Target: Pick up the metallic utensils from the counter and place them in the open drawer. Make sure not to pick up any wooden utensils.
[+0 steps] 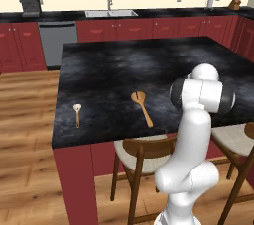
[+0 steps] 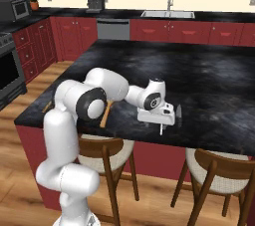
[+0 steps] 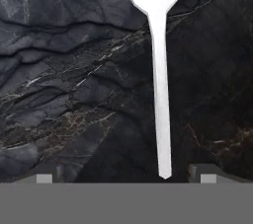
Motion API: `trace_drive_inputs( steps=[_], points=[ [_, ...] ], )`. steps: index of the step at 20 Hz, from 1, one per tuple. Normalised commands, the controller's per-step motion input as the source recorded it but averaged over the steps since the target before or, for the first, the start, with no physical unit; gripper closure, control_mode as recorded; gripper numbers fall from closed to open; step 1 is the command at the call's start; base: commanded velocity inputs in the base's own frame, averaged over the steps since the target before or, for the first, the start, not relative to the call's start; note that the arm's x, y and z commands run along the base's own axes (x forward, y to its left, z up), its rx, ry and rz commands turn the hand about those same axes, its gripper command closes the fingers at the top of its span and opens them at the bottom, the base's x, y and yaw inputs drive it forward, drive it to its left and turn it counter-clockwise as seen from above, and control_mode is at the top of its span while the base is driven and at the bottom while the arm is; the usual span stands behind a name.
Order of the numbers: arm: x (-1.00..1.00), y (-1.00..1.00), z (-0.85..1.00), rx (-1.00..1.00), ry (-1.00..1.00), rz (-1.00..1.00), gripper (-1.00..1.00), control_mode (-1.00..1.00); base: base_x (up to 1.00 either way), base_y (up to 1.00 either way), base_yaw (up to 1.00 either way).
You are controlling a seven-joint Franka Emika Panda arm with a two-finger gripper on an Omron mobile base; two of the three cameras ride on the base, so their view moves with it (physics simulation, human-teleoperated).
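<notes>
Black stone: the counter point(image 1: 149, 65) is a wide island top of glossy marbled black on a dark red base, and takes up the middle of both base views.
Room: wood-plank floor, dark red cabinets along the back wall, a sink point(image 1: 110, 13) under a window, a grey dishwasher point(image 1: 57, 40) to its left, a coffee machine point(image 1: 29, 2) on the far worktop; an oven point(image 2: 9, 70) stands at the left edge of the right base view.
Stools: two wooden stools with pale seats point(image 2: 102, 149) point(image 2: 219, 168) are tucked under the near edge of the island, beside the arm.
Arm: in the left base view its white elbow blocks the right part of the counter's near edge.
Gripper: the gripper point(image 2: 168, 116) hangs low over the counter near its front edge, jaws spread wide, nothing between them.
Metal spoon: a pale silvery spoon point(image 3: 157, 70) lies flat on the stone; in the hand view its handle tip sits between the two fingertips point(image 3: 47, 177), bowl pointing away.
Large wooden spoon: orange-brown point(image 1: 142, 106), flat on the counter left of the arm.
Small wooden spoon: tan handle, pale head point(image 1: 77, 113), near the counter's left front corner, well apart from the larger one.
</notes>
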Motion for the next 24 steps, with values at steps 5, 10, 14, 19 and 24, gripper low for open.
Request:
trace_drive_inputs(
  steps=[5,10,14,19,24],
  points=[
    [0.35,-0.2,-0.24,0.01,0.0,0.0,-1.0,-1.0,0.0,0.0,0.0],
    [0.28,-0.09,-0.35,0.03,0.0,0.0,-1.0,-1.0,0.0,0.0,0.0],
    [0.2,0.0,-0.63,0.03,0.0,0.0,-1.0,-1.0,0.0,0.0,0.0],
    [0.0,0.24,-0.89,0.01,0.0,0.0,1.0,-1.0,0.0,0.0,0.0],
    [-0.29,0.89,-1.0,0.0,0.0,0.01,1.0,-1.0,0.0,0.0,0.0]
  ],
)
